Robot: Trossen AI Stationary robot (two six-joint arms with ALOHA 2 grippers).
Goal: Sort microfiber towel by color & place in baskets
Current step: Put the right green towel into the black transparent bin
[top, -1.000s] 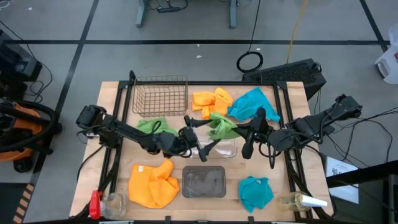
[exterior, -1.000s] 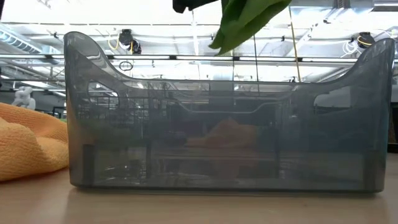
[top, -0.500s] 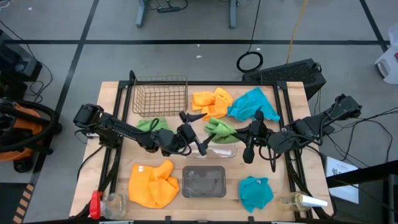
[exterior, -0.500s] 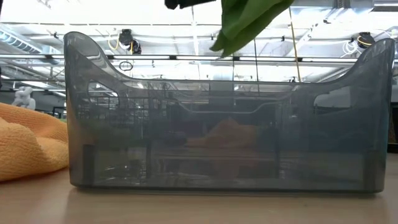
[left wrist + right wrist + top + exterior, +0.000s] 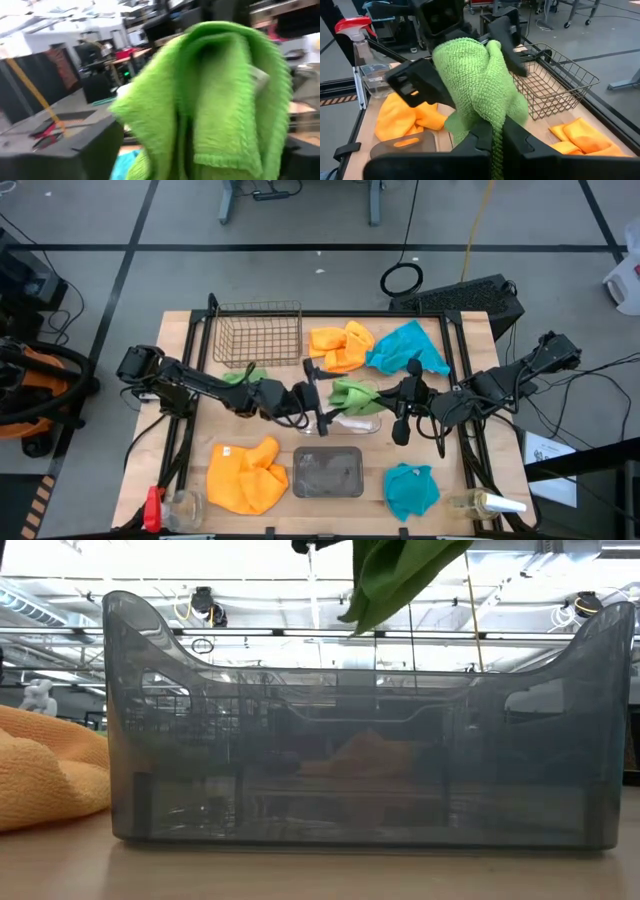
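The right claw holds one green towel (image 5: 355,394) above the clear tray (image 5: 366,423) (mid-table), its long axis left-right. Left gripper (image 5: 318,388) is still closing on one end and right gripper (image 5: 388,394) is clamped on the other.

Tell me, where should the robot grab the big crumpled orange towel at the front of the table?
Probably at the raised fold along the top of the crumpled orange microfiber towel, coming straight down from above. It lies bunched on the wooden table, so its humps give the fingers something to pinch. The grey rectangular tray sits close beside it, so the side away from that tray looks safer.
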